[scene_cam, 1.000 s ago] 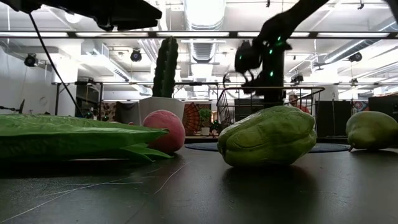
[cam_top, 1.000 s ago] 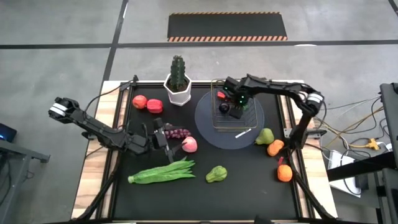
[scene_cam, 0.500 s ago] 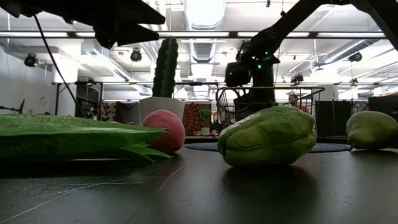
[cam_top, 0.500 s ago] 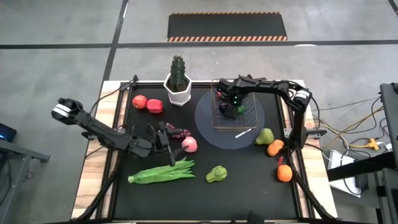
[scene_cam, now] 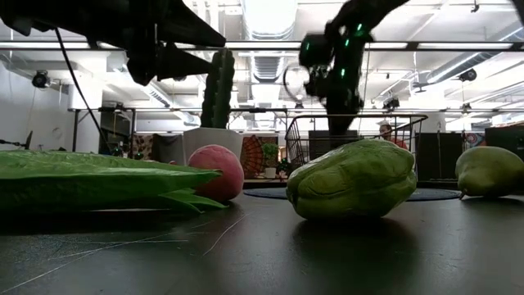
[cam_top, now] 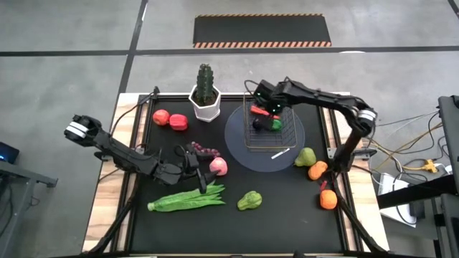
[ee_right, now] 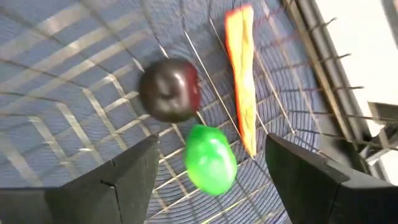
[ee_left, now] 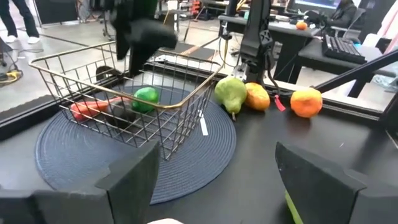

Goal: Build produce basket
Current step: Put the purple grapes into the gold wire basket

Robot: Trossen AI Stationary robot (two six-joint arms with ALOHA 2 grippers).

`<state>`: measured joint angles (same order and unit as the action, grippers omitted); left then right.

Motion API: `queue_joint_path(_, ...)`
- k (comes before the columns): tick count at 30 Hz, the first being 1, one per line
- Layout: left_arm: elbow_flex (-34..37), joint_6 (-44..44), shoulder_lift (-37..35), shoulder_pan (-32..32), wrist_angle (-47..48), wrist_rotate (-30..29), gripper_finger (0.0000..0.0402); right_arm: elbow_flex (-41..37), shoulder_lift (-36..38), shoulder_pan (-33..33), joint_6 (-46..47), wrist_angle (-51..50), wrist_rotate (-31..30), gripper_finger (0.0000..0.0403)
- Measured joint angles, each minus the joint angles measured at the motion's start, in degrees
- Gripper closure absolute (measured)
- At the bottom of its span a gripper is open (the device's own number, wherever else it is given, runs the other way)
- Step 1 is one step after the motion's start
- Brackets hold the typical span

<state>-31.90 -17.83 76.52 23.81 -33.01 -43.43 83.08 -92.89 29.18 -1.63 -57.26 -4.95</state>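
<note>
A potted cactus (cam_top: 205,92) in a white pot stands upper centre of the high view. A round grey plate (cam_top: 240,140) lies right of centre on the black table (cam_top: 287,208). A hazard-striped floor mat (cam_top: 262,30) lies at top.

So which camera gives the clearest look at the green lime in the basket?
The right wrist view: the lime is seen from just above, beside a dark fruit and the carrot. The left wrist view shows it smaller, behind the basket wires. The high view gives only a green speck; the low view hides it.
</note>
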Motion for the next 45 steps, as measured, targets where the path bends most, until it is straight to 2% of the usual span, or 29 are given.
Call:
queue_joint_path(3, -0.04, 0.1, 0.87, 0.0, -1.27, -0.01, 0.01, -1.34, 5.19, -2.27, 1.53, 3.71, -0.07, 0.0128)
queue_joint_path(5, -0.04, 0.16, 0.72, -0.02, -1.24, -0.13, 0.01, -3.73, 8.97, -4.38, 2.43, 10.34, -0.12, 0.0129)
queue_joint_path(14, -0.24, 2.28, -1.19, -0.22, -1.27, -1.91, 0.01, -23.12, 23.69, -16.55, 2.15, 42.52, 0.61, 0.0133)
queue_joint_path(18, -0.24, 2.26, -1.07, -0.23, -1.13, -1.93, 0.01, -32.7, 27.37, -22.0, 0.22, 56.63, 1.55, 0.0133)
queue_joint_path(25, -0.24, 1.8, -1.03, -0.24, -1.14, -1.91, 0.01, -43.4, 29.14, -28.37, -5.01, 76.95, 8.72, 0.0135)
queue_joint_path(45, -0.15, 5.12, -1.95, -0.59, -0.35, -1.91, 0.01, -46.35, 29.1, -30.08, -0.92, 78.56, 9.96, 0.0138)
